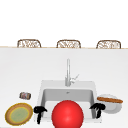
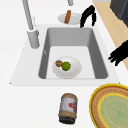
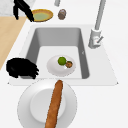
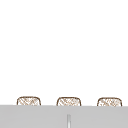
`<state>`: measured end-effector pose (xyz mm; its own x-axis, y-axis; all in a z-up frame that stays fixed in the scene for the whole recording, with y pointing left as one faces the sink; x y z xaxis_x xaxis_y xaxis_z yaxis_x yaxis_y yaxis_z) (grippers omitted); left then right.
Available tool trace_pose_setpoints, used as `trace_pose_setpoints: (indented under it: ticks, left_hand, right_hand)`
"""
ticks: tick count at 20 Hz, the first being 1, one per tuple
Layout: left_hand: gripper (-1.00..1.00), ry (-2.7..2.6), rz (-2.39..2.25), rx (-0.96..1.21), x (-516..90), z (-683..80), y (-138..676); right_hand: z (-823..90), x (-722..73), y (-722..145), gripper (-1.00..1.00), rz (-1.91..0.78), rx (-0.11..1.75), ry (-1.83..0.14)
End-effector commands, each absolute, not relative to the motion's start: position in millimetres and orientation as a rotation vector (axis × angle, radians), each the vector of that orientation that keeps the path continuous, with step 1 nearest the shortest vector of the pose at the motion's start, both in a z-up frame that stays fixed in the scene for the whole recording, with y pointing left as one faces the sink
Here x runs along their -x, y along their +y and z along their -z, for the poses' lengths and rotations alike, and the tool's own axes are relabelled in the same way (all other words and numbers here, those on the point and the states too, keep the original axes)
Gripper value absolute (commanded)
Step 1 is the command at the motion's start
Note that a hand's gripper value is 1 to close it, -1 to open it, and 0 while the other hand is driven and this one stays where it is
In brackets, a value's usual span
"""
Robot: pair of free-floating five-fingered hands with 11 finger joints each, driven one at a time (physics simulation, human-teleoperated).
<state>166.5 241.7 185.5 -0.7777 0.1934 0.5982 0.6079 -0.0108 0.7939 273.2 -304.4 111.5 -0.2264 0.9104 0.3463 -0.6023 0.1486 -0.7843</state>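
Observation:
My left hand hangs open over the sink's front left corner, fingers drooping, beside a yellow-rimmed green plate. My right hand hovers open at the front right corner, next to a white plate with a baguette lying across it. Neither holds anything. From the left side, the left hand is at the right edge and the right hand at the top. A white dish in the basin carries a lime and a small brown item. A large red ball hides the basin's front.
A labelled jar lies on its side left of the sink, behind the yellow plate. The faucet rises at the sink's back edge. Three wicker chair backs stand beyond the counter's far edge.

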Motion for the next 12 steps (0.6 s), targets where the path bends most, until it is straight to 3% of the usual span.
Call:
trace_pose_setpoints:
  ticks: [1,12]
  left_hand:
    - [0.00,-1.957,1.851,0.836,-166.5,-185.5,241.7]
    - [0.00,-1.976,1.852,0.807,-166.9,-184.8,241.1]
  right_hand:
    - [-123.0,-285.0,-294.3,-1.00,-1.460,0.419,-1.110]
    - [-144.1,-350.1,-256.1,-1.00,-1.457,0.529,-1.174]
